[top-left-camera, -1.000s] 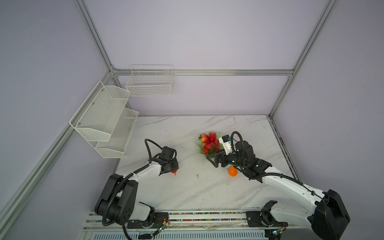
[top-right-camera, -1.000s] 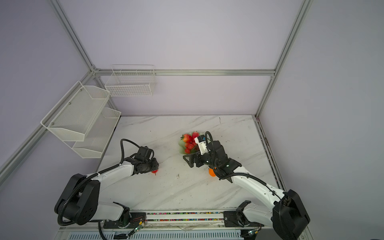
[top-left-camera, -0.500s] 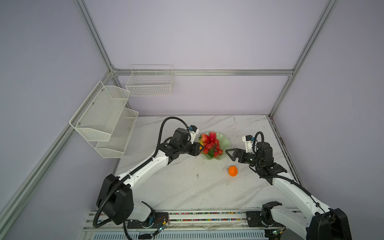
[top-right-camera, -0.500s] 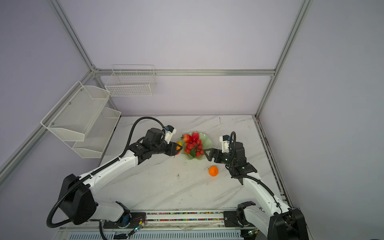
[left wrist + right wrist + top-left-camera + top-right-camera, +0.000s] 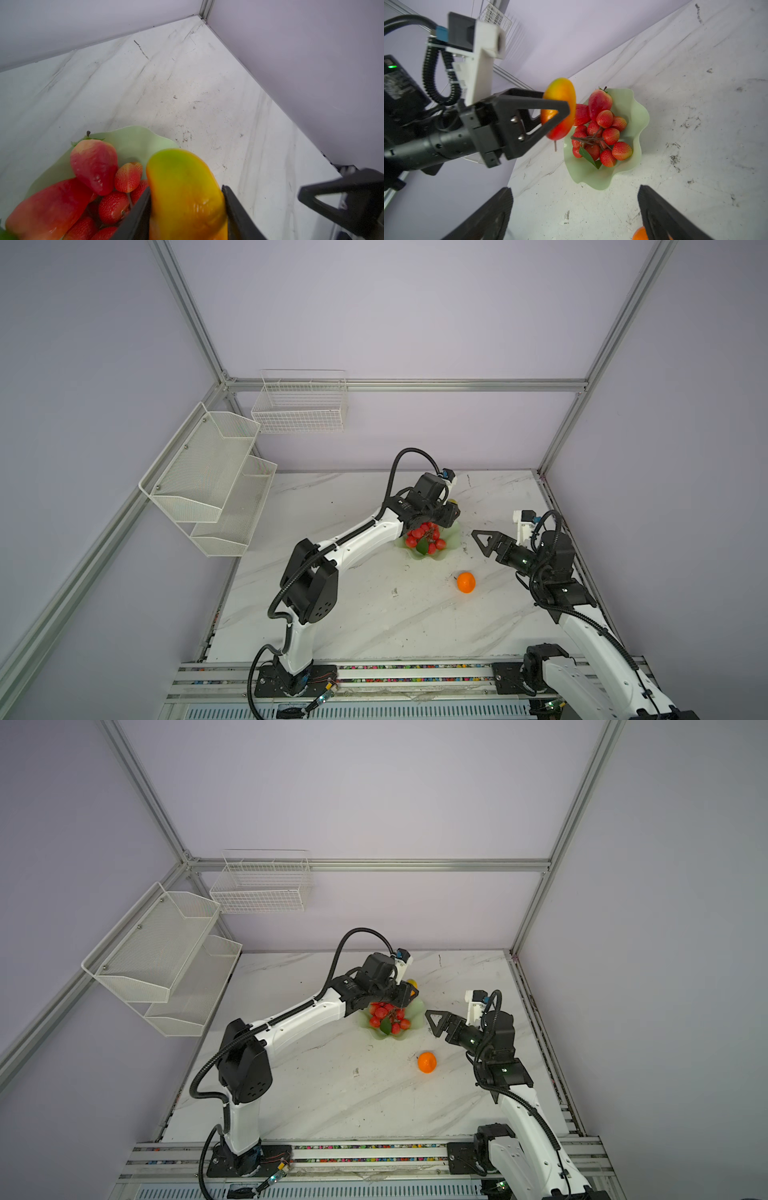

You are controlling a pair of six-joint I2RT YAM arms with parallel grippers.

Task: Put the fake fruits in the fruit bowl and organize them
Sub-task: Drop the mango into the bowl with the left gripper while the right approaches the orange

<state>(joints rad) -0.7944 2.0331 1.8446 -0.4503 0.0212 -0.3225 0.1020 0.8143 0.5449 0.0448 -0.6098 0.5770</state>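
Marble-patterned white tabletop [image 5: 353, 614], walled in pale lilac, fills the lower half of both top views. Just right of centre sits the fruit bowl [image 5: 454, 536] [image 5: 417, 1011], a mint-green dish with a wavy rim. It holds a red lychee cluster [image 5: 602, 141] with its green leaf [image 5: 588, 156], a strawberry [image 5: 599, 101] at the far side, and a second red fruit [image 5: 581, 114] touching the strawberry.

At the bowl's upper edge in the top views, the left gripper [image 5: 451, 514] is clamped on the red-yellow oblong fruit [image 5: 560, 97] [image 5: 182, 187]. One black finger [image 5: 141, 203] presses each flank, and the fruit's yellow-green end sticks out past the fingertips above the rim. Whether it touches the bowl I cannot tell.

Below and right of the bowl, well apart from it, the round orange [image 5: 466, 582] [image 5: 427, 1062] lies alone on the table. The right gripper [image 5: 482, 543] hangs just right of the bowl, jaws spread wide with nothing between them.

Upper left in the top views, a wire basket [image 5: 301, 406] and a two-tier mesh shelf [image 5: 208, 481] are mounted on the walls.
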